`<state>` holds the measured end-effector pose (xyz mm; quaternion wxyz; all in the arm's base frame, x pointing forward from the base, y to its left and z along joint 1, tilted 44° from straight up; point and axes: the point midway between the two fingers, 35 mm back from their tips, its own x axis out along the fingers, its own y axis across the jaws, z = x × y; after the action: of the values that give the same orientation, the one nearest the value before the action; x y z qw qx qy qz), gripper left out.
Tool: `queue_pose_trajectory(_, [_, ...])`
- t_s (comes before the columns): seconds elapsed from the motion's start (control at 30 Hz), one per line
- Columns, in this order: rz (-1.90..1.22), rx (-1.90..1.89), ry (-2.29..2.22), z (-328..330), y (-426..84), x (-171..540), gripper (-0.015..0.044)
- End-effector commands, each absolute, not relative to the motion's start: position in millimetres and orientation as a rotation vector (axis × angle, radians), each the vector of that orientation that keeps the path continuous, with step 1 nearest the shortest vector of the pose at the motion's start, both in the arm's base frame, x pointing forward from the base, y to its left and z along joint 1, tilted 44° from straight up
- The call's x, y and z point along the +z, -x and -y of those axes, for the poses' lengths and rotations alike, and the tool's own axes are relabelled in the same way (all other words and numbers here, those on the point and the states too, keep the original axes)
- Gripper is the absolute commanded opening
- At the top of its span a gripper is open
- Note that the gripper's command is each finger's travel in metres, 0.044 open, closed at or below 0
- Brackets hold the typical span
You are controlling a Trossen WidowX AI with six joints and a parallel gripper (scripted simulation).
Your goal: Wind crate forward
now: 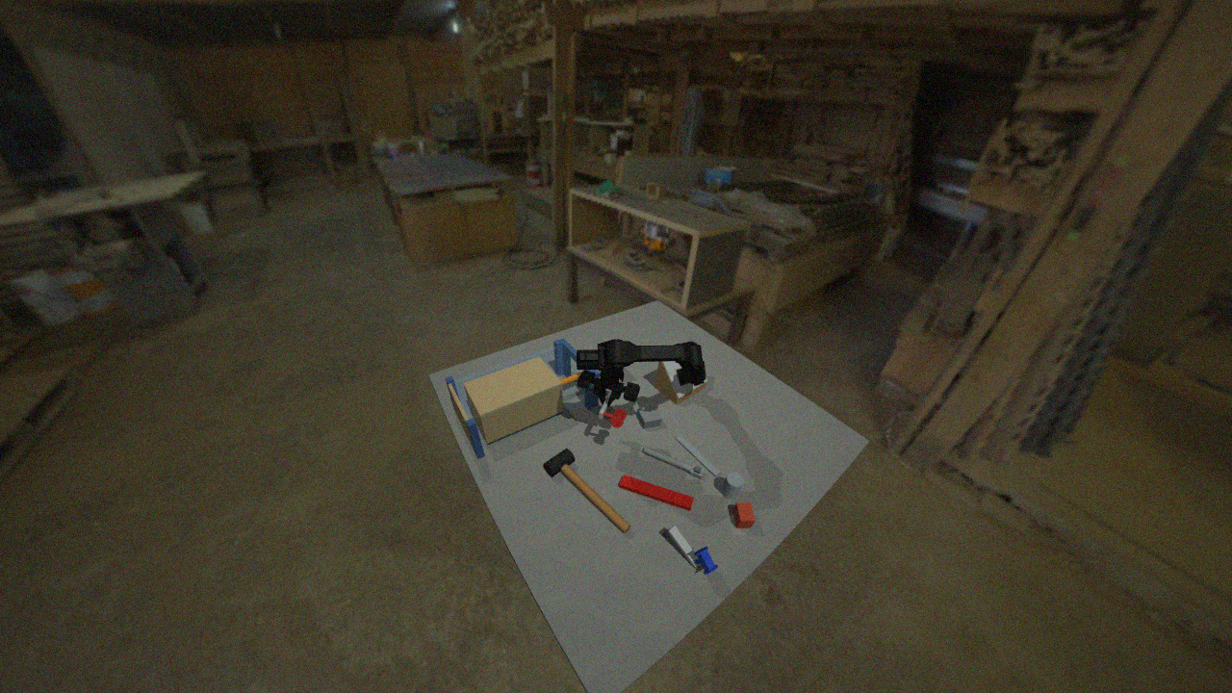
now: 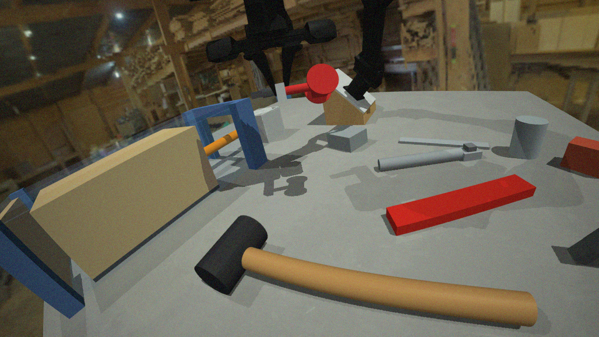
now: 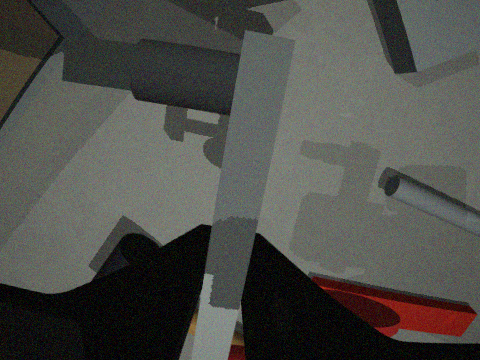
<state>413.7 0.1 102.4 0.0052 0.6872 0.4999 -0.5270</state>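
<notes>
My gripper (image 1: 605, 404) (image 2: 280, 92) (image 3: 228, 240) is shut on the winch handle's grey arm (image 3: 257, 125), holding it above the bench. The handle's red knob (image 1: 616, 419) (image 2: 322, 78) sticks out to one side, and its dark key shaft (image 3: 185, 75) to the other. The tan crate (image 1: 517, 400) (image 2: 125, 188) sits flat in the cubby, its front a gap short of the blue frame (image 1: 562, 357) (image 2: 250, 140) at the mouth. An orange rod (image 2: 222, 142) runs from the crate through the frame. The pale winch (image 2: 270, 124) stands beyond it; its top hole is not clear.
A mallet (image 1: 594, 495) (image 2: 376, 284), a red bar (image 1: 655, 492) (image 2: 460, 203) (image 3: 430, 310) and a grey tube tool (image 1: 672, 462) (image 2: 423, 158) (image 3: 435, 202) lie on the bench (image 1: 551, 569). A grey block (image 1: 649, 421) (image 2: 347, 139) and wooden wedge (image 2: 345, 113) stand near the winch.
</notes>
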Motion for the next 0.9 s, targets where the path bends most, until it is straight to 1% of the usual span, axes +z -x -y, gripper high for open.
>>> queue_pose_trajectory(0.0, [-1.585,-1.574,-2.111,20,-410,87,0.0])
queue_pose_trajectory(0.87, [-1.741,-0.932,-1.712,122,-365,18,0.0])
